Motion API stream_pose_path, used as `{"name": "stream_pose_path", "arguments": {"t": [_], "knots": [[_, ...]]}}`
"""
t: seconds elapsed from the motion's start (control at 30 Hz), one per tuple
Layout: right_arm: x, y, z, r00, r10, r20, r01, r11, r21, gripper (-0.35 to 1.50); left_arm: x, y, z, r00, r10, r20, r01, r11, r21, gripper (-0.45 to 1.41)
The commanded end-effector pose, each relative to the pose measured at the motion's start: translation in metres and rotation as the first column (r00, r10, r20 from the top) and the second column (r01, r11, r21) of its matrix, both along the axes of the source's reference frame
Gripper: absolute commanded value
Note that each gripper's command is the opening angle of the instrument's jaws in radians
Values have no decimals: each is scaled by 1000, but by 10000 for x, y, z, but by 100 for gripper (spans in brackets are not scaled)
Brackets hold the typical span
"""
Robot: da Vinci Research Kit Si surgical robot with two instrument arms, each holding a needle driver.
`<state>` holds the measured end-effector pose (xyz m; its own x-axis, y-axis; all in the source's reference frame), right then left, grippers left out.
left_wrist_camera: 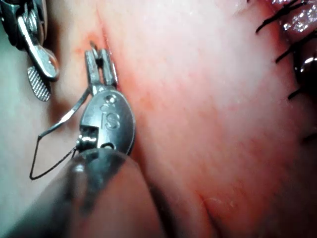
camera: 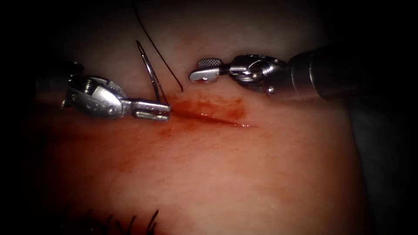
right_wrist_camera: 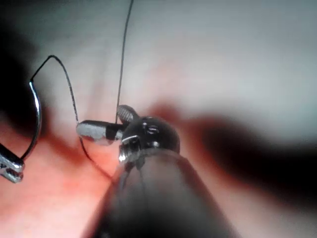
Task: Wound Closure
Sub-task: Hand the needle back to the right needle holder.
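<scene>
Endoscope view, room: left tool (camera: pixel 152 110) sits at the left end of the cut (camera: pixel 213 118); right tool (camera: pixel 204 72) hangs above the tissue (camera: pixel 244 174), well apart, bare tissue between them.
Left tool: jaws pinched on the needle (camera: pixel 150 72) near one end of its curve, just beside the cut's left end.
Needle axis: rises up from the jaws, free end upward, out of the tissue.
Needle look: thin, bright, gently curved.
Thread (camera: pixel 159 52): dark, runs from the top edge down to end near the red fluid (camera: pixel 209 106).
Right tool: jaws spread, holding nothing.
Eyelashes: along the lower edge.
</scene>
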<state>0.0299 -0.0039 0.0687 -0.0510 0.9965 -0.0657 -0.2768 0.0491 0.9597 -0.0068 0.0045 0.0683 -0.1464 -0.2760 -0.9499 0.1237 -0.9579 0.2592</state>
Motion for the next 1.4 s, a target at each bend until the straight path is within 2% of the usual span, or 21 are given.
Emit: {"name": "stream_pose_path", "arguments": {"t": [0.03, 0.17, 0.23, 0.3, 0.37, 0.8, 1.4], "knots": [[12, -2, 2, 1000, -11, -23, 11, 1000, 18, 122, -4, -1, 4, 1000, 7, -15, -8, 1000, -18, -45], [22, -8, -3, 996, -33, -79, 38, 998, 55, 120, -3, -6, 5, 998, 15, -69, -21, 996, -88, -45], [26, -11, -6, 993, -43, -113, 51, 997, 65, 113, -3, -6, 7, 995, 20, -93, -31, 993, -114, -45], [31, -14, -9, 987, -52, -150, 62, 996, 62, 93, -3, -6, 9, 993, 23, -115, -38, 990, -134, -45], [35, -16, -11, 983, -58, -172, 72, 995, 75, 91, -3, -6, 11, 991, 24, -134, -45, 987, -155, -45], [60, -17, -14, 981, -59, -183, 73, 995, 74, 88, -14, -23, 14, 977, 55, -204, -109, 959, -261, -45], [83, -22, -8, 979, -60, -193, 77, 994, 84, 86, -23, -24, 6, 979, 68, -190, -122, 949, -292, -45]]}}
